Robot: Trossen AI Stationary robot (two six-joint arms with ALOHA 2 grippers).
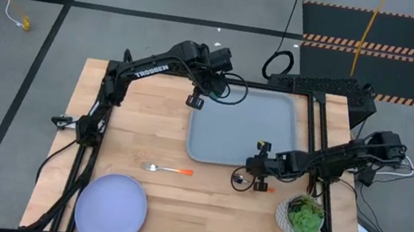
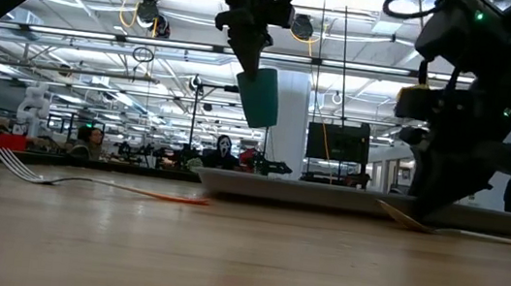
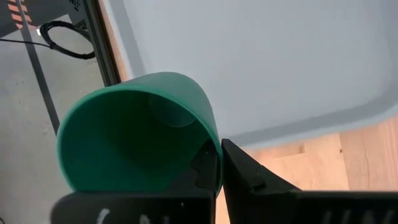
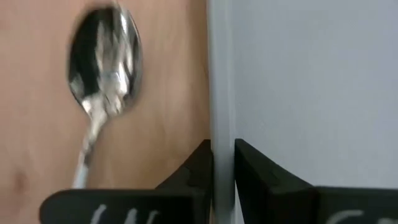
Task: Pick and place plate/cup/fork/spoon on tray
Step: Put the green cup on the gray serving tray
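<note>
High view has the left gripper [image 1: 195,100] clenched on the cup [image 3: 137,134] above the tray's [image 1: 270,134] left edge; right gripper [image 1: 250,174] clamps that tray's front rim, spoon [image 4: 102,62] beside it.

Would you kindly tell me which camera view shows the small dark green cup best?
The left wrist view: the small dark green cup fills it, open mouth visible. The high view shows a speck; the low view its side; the right wrist view nothing.
</note>
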